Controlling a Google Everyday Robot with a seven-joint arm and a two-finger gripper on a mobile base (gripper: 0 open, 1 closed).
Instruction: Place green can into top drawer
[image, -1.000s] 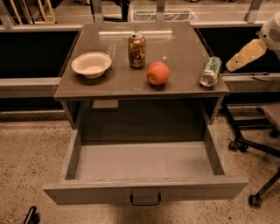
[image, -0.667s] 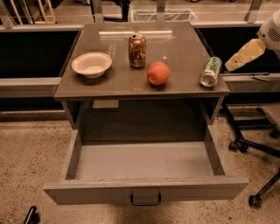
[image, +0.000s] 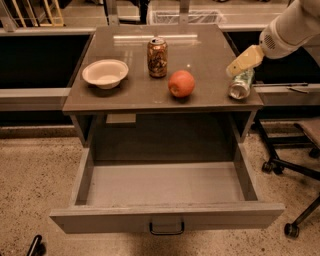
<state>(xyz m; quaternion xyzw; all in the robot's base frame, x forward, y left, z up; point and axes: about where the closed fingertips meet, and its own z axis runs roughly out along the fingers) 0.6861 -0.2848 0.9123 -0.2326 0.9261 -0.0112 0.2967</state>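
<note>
My fingers (image: 245, 60) hang at the right edge of the surface (image: 135, 92), reaching in from the right and just over the far end of the green can (image: 240, 84). From this angle I cannot tell how far apart they stand, nor whether they touch the can, and nothing shows them holding it.

The green can lies on its side at the front right corner of the surface, its silver end turned toward the front. It is well apart from the apple (image: 181, 83), and further still from the brown-orange can (image: 157, 57) and the white bowl (image: 105, 73).

I expect the can to be light, with thin walls that dent if I squeeze hard. Its smooth round side will be slippery, and lying down it can roll off that near edge at a careless nudge. I would take it across the middle of the barrel, one pad on each side, with moderate pressure.

The top drawer (image: 100, 217) stands pulled fully open below, its handle (image: 166, 229) toward the front. It gives me a wide place to lower the can in.
</note>
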